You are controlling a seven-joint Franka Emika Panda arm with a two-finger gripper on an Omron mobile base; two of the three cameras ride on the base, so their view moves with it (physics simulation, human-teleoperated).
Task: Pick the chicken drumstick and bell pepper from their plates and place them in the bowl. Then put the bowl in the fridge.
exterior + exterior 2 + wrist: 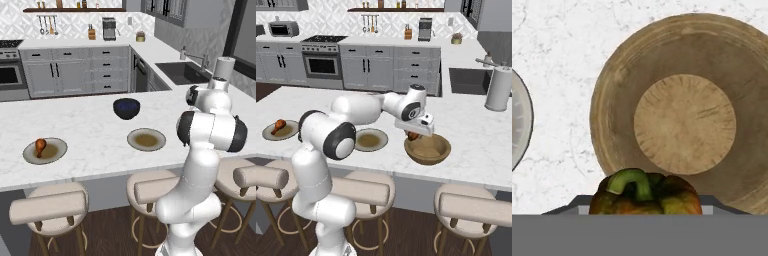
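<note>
Gripper hangs above the near-left rim of the bowl, jaws partly closed on the bell pepper — in the hand view the pepper sits at the bottom edge, green stem up, with the bowl's bare round bottom beyond it. Nothing lies in the bowl. Just left of it is a plate, its brown centre bare. Far left along the counter, a second plate carries the drumstick. A dark blue bowl stands further back on the counter; its inside is too dark to read. No writing is legible anywhere.
</note>
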